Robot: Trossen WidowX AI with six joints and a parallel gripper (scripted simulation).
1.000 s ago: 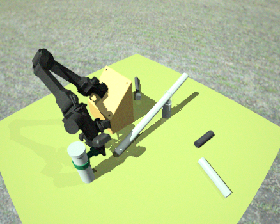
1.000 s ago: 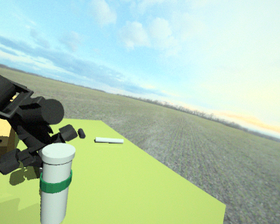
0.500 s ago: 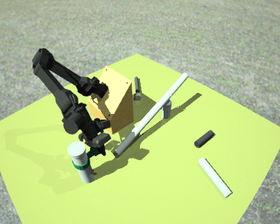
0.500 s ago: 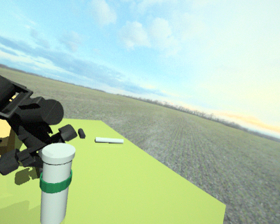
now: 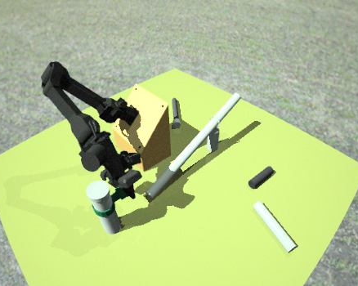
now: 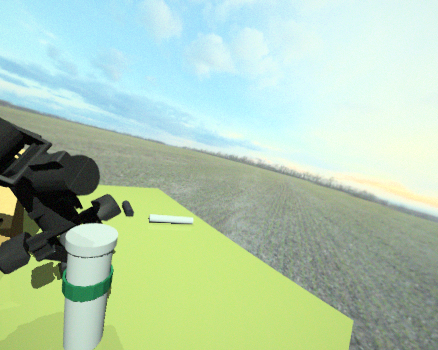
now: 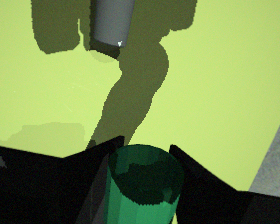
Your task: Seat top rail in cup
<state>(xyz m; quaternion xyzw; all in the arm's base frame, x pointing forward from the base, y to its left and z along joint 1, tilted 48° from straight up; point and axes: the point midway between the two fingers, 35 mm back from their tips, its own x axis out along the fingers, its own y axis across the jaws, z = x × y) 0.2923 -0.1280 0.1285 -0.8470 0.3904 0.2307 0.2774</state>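
Observation:
The big white post (image 5: 107,222) (image 6: 85,320) stands at the mat's front left, with a green brace band (image 5: 104,212) (image 6: 86,291) a little below its cap. My gripper (image 5: 125,191) (image 7: 146,145) is beside the post and shut on the green rail-end cup (image 5: 119,194) (image 7: 143,185) that hangs from the band. The top rail (image 5: 205,132) slopes down through the loop cap. Its grey cut end (image 5: 157,188) (image 7: 112,22) lies low by the mat, in front of the cup's open mouth and apart from it.
A tan box (image 5: 148,131) stands behind the arm. A short grey piece (image 5: 176,113) lies beyond it. A dark cylinder (image 5: 261,177) (image 6: 128,208) and a loose white tube (image 5: 275,225) (image 6: 171,219) lie on the mat's right side.

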